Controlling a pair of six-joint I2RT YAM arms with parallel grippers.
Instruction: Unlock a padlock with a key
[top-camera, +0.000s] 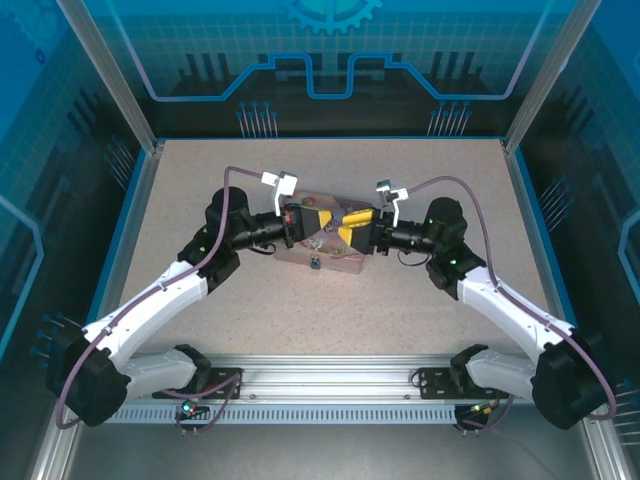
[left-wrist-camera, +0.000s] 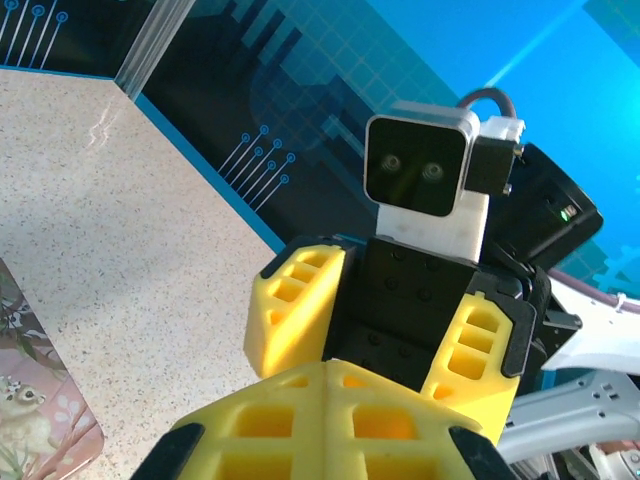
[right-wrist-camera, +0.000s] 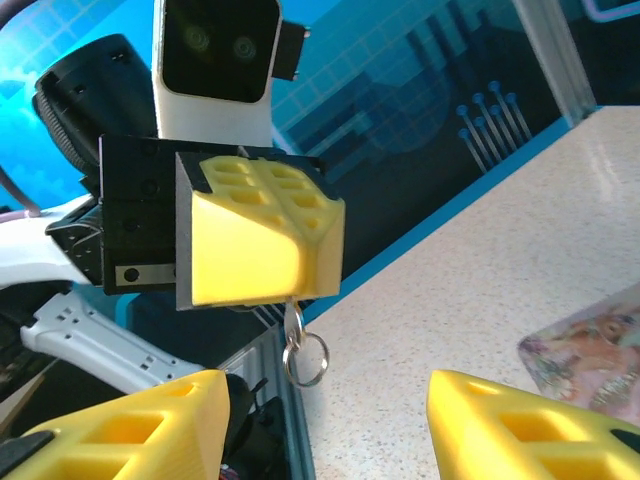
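My left gripper (top-camera: 322, 216) (left-wrist-camera: 335, 415) is shut on the key (right-wrist-camera: 296, 320). In the right wrist view the key's thin metal end and its ring (right-wrist-camera: 306, 358) hang below the pressed yellow fingers (right-wrist-camera: 250, 240). My right gripper (top-camera: 346, 228) (right-wrist-camera: 325, 430) faces it tip to tip and stands open, with nothing between its fingers (right-wrist-camera: 120, 425). Both grippers hover over the pink pictured tin (top-camera: 345, 262). The tiny blue padlock (top-camera: 314, 263) lies at the tin's near edge, below the two grippers.
The speckled table (top-camera: 420, 310) spreads around the tin, bounded by blue side walls (top-camera: 120, 230) and metal corner posts. An aluminium rail (top-camera: 330, 385) with both arm bases runs along the near edge. A corner of the tin (left-wrist-camera: 30, 400) lies low in the left wrist view.
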